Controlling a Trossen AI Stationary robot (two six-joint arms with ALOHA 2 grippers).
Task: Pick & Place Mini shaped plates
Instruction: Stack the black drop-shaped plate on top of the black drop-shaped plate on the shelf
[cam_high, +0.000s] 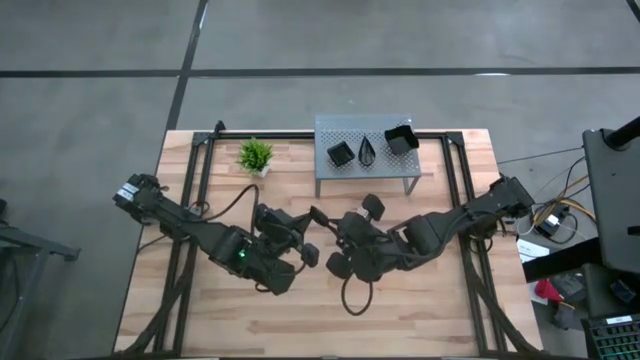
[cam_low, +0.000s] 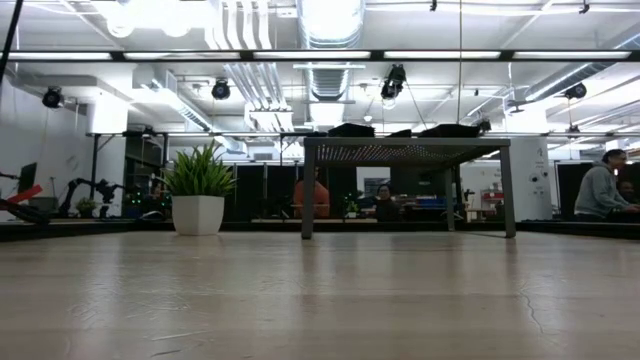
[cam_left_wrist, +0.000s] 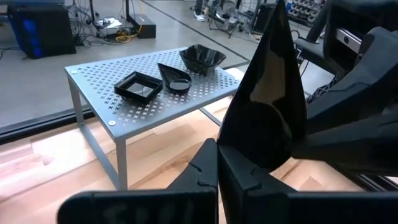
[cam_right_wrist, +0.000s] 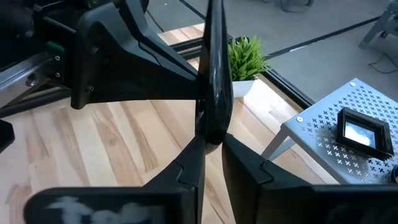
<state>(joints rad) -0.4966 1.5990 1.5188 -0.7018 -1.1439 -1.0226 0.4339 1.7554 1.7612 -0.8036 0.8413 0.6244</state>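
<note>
Both arms meet over the middle of the desk (cam_high: 430, 300). The left gripper (cam_left_wrist: 217, 163) and the right gripper (cam_right_wrist: 211, 144) are each pinched narrow onto the same black teardrop plate (cam_left_wrist: 264, 106), held upright on edge between them. Three more black plates sit on the grey perforated shelf (cam_high: 330, 130): a square plate (cam_high: 341, 152), a second teardrop plate (cam_high: 367, 150) and a deeper square plate (cam_high: 400, 139). A small potted plant (cam_high: 255, 156) stands beside the shelf.

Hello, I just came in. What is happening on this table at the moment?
Both arms meet at mid-table. The left gripper and the right gripper each pinch the same black teardrop plate, held on edge above the wood, as in a handover. Three more black plates already sit on the grey perforated shelf: a square one, a teardrop and a deeper square.
</note>
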